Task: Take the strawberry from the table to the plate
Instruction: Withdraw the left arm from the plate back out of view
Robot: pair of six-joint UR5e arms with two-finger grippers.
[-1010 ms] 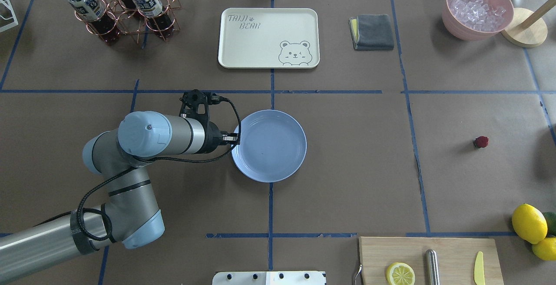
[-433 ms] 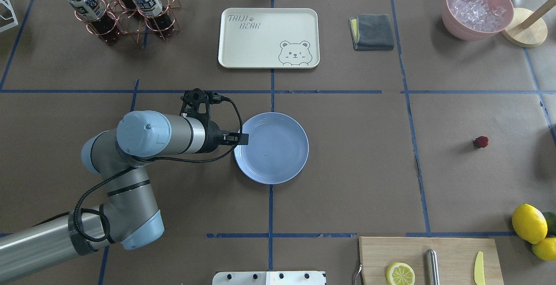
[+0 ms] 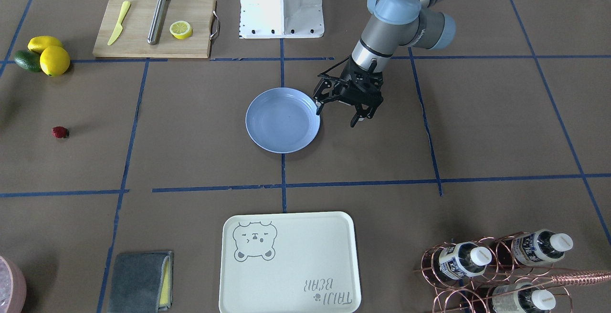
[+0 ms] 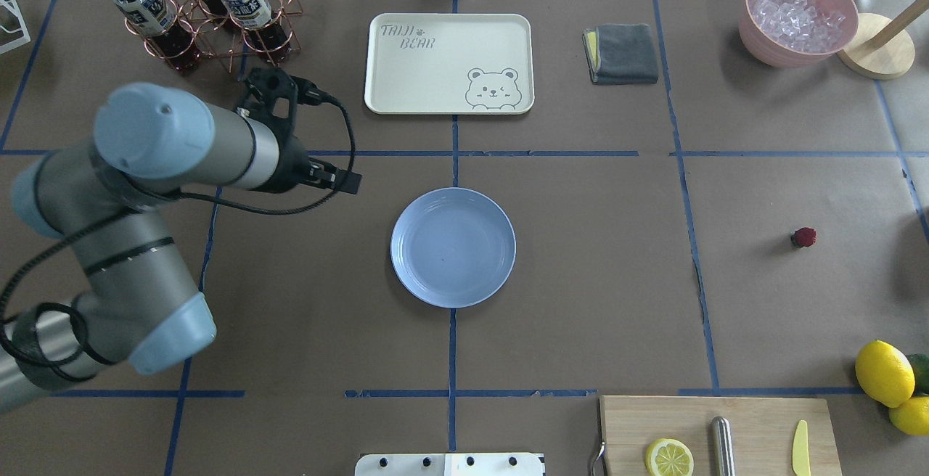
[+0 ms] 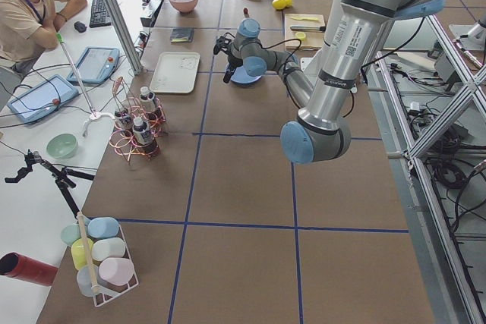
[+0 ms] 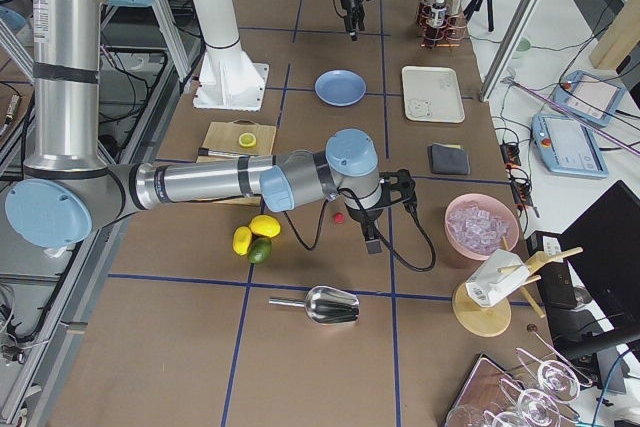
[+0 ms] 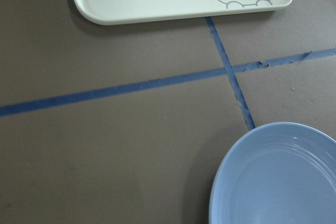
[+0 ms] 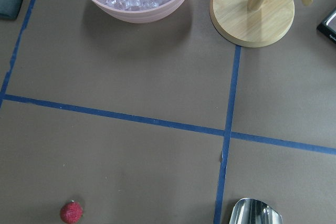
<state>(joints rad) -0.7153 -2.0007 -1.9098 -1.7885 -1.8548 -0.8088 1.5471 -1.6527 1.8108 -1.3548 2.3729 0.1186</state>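
The small dark-red strawberry (image 4: 803, 237) lies on the brown table (image 4: 595, 280) far to the right, also seen as the strawberry (image 3: 59, 132) (image 8: 71, 212) (image 6: 340, 217). The light blue plate (image 4: 453, 247) (image 3: 282, 120) (image 7: 273, 177) sits empty at the table's middle. My left gripper (image 3: 336, 116) (image 4: 351, 182) hangs open above the table just beside the plate, holding nothing. My right gripper (image 6: 373, 237) hovers close to the strawberry, toward the table's end. It shows only in the exterior right view, and it is open.
A cream bear tray (image 4: 448, 62) lies behind the plate, and a bottle rack (image 4: 207, 11) stands behind the left arm. Lemons (image 4: 884, 373) and a cutting board (image 4: 718, 436) sit near the strawberry's side, with a pink ice bowl (image 4: 798, 15), a grey cloth (image 4: 623, 53) and a metal scoop (image 6: 320, 304).
My left gripper came off the plate's left rim, rose and drew back to the left. The plate slid slightly right, then stayed put. The strawberry has not moved.
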